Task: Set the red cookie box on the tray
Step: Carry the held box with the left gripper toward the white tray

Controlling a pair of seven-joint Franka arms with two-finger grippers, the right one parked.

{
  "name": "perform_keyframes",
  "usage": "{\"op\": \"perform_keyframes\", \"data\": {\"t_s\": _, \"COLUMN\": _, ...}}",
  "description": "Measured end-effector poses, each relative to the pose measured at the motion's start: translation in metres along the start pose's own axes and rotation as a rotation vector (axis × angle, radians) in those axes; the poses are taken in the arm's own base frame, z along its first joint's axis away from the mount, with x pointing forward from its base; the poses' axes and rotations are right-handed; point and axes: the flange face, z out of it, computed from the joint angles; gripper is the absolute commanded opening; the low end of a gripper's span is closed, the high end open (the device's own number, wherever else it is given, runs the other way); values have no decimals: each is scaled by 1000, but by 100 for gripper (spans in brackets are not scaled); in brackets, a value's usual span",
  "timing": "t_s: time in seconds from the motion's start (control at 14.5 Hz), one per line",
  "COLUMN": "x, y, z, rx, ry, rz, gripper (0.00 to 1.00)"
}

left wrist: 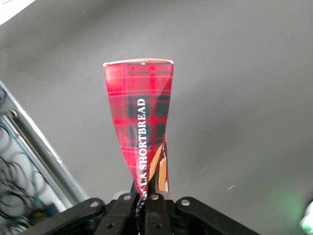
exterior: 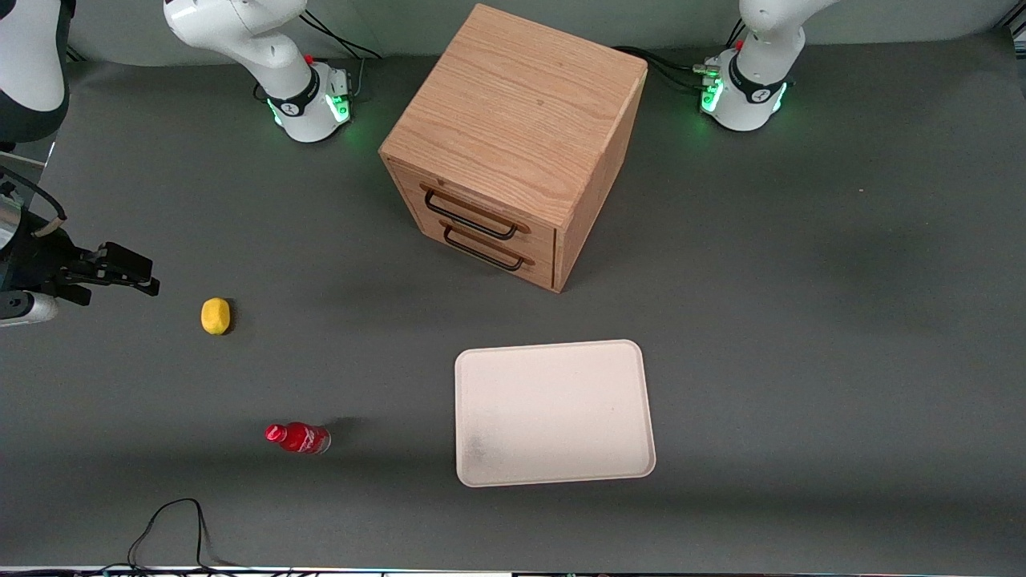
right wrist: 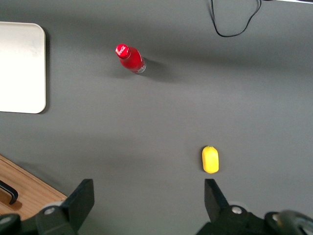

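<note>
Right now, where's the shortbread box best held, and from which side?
Where it is now: the claw is shut on one narrow end of the shortbread box, over the grey table. The box is long and slim, so pinching its thin dimension, coming end-on along its length, probably suits best.

1. The red cookie box [left wrist: 142, 132] looks like smooth printed cardboard in red tartan, with a slight sheen and white lettering
2. The gripper [left wrist: 146, 208] clamped on the box's end is matt black, with small metal screws
3. The tray [exterior: 553, 413] is smooth, matt and cream-white, likely plastic
4. The drawer cabinet [exterior: 517, 140] is light wood with visible grain; its handles [exterior: 473, 220] are thin dark metal
5. The table [exterior: 801, 320] has a matt dark-grey covering
6. The small red bottle [exterior: 298, 437] is glossy
7. The yellow fruit [exterior: 215, 315] looks dull-skinned
</note>
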Motion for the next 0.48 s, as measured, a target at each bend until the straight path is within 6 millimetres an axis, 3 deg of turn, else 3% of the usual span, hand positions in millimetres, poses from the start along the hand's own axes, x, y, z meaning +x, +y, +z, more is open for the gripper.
{"op": "perform_keyframes", "data": {"t_s": 0.21, "x": 73, "y": 98, "z": -20, "rx": -10, "ry": -21, "rz": -159, "gripper": 0}}
{"op": "perform_keyframes", "data": {"t_s": 0.48, "x": 149, "y": 229, "z": -32, "rx": -1, "ry": -26, "rz": -350, "gripper": 0}}
